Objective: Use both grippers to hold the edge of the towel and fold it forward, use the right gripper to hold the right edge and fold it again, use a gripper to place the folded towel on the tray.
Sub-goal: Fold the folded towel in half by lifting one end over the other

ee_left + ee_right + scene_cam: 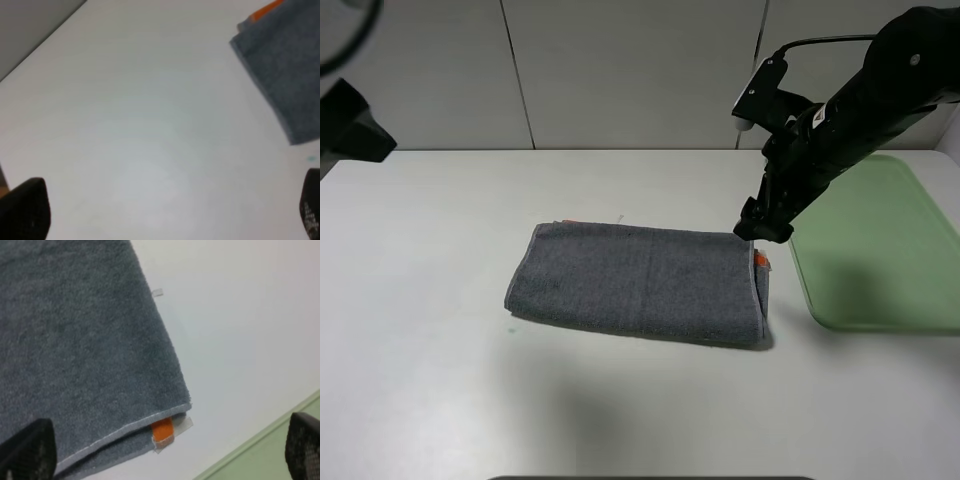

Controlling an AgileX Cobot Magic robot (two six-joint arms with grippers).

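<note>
Surface: white surface [440,380], with pale wall panels [620,70] behind the towel.
Towel: the towel [640,285] lies folded, its dark grey face up; an orange strip [162,430] peeks out at its right edge.
Tray: the tray [880,250] lies just right of the towel, not touching it.
Right gripper: the right gripper [763,225] is above the towel's far right corner, jaws apart, holding nothing.
Left gripper: the left gripper [167,210] is off the towel's left end, jaws apart over bare surface.
</note>
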